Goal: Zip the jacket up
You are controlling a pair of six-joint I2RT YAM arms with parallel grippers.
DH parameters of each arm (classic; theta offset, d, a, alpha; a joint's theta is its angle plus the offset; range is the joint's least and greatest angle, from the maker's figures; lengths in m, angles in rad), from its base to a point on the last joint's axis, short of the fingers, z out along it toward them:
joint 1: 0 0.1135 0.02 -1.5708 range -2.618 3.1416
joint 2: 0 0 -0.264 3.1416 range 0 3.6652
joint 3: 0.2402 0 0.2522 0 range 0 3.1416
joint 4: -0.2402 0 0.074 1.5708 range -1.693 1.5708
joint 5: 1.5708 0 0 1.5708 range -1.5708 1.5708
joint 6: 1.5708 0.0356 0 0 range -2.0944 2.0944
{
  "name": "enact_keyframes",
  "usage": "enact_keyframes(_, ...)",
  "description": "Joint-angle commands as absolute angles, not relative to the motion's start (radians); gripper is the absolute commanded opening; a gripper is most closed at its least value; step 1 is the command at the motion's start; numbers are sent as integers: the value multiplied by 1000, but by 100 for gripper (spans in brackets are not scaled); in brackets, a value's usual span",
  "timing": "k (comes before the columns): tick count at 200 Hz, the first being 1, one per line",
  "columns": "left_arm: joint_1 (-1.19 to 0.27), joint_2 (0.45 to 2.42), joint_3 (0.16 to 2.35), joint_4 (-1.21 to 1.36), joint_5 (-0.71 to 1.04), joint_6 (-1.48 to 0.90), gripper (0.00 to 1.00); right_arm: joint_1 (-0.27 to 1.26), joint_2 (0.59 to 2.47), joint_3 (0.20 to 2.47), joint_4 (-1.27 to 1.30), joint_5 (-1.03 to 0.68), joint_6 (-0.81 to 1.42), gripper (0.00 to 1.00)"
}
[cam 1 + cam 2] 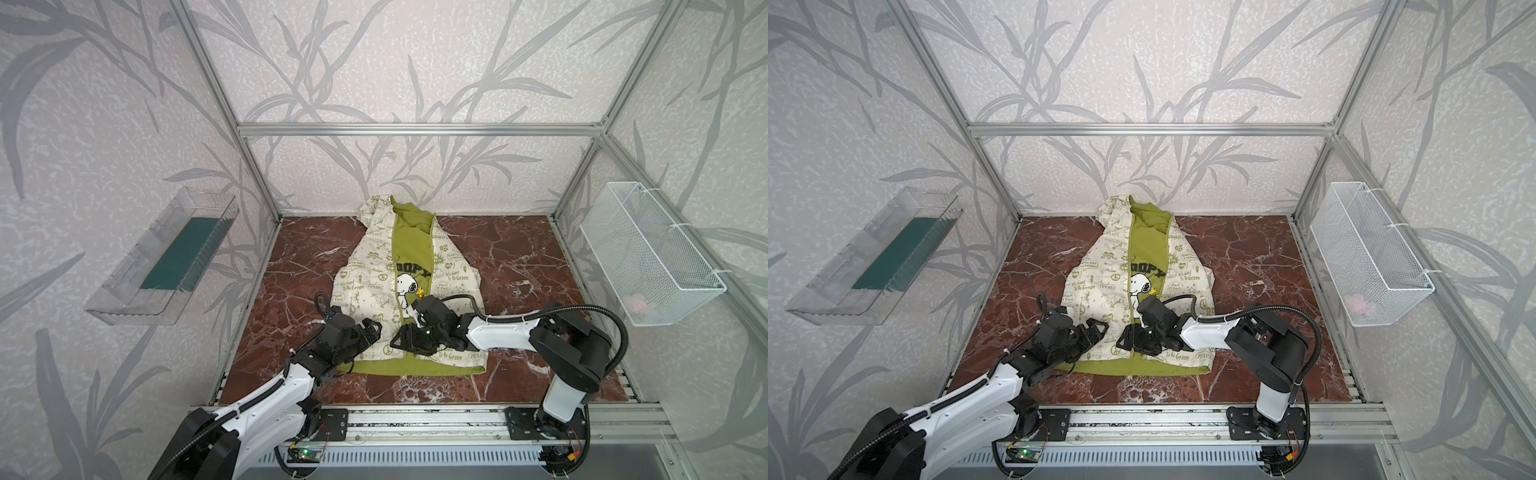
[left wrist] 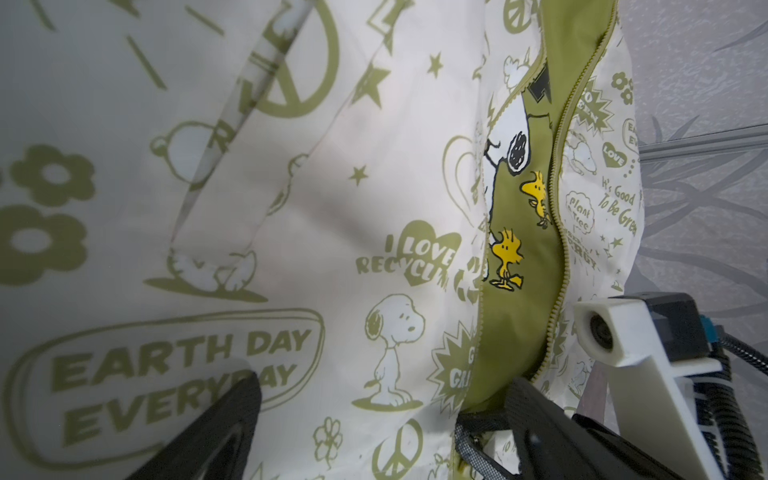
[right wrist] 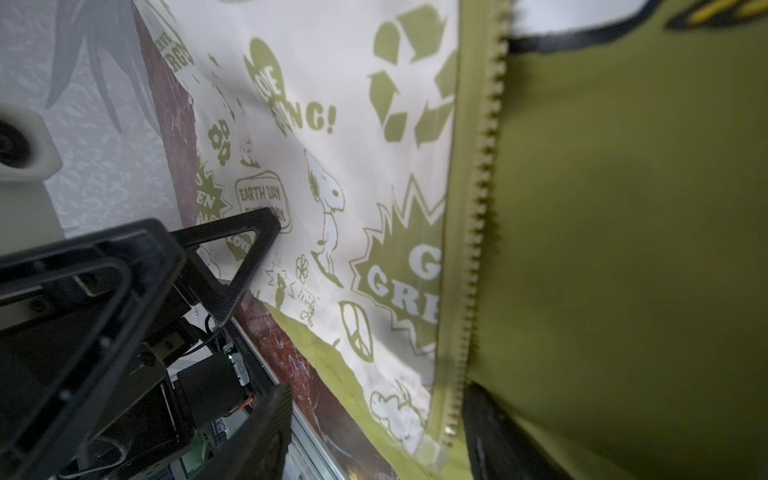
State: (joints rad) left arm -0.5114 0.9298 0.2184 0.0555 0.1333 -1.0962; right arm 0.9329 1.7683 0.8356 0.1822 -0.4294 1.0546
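The jacket (image 1: 365, 266) (image 1: 1100, 270) lies flat on the marble table, hood at the back, its front parted so green fabric with a cartoon dog shows. My left gripper (image 1: 372, 332) (image 2: 374, 419) stands open over the cream left panel near the hem, with printed cloth between its fingers (image 2: 220, 428). My right gripper (image 1: 397, 340) (image 3: 378, 436) reaches across beside it. Its jaws stand apart around the panel's lower corner and the bottom end of the zipper (image 3: 446, 428). One finger (image 3: 498, 436) rests on the green fabric right beside the zipper teeth (image 3: 473, 232).
A clear plastic tray (image 1: 166, 257) hangs on the left wall. On the right wall hangs a white wire basket (image 1: 648, 257) with something pink inside. The marble table (image 1: 519, 257) ends at an aluminium rail (image 1: 415, 419) in front, where both arm bases stand.
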Motion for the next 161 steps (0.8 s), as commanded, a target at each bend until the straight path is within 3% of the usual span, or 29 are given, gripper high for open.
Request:
enact_keyframes(1,-515,953,201,78,146,-1123,94,940,1784,830,227,-446,1079,66)
enact_keyframes(50,-514,946,211,63,169,-1136,94,940,1779,801,396,-502,1136,60)
enact_keyframes(85,-514,868,211,5,160,-1162,94,940,1752,774,405,-483,1130,42)
enact_keyframes(129,-514,763,201,-66,175,-1211,94,940,1732,739,462,-471,1144,30)
enact_keyframes(161,-518,698,197,-86,218,-1287,93,940,1722,727,499,-476,1154,14)
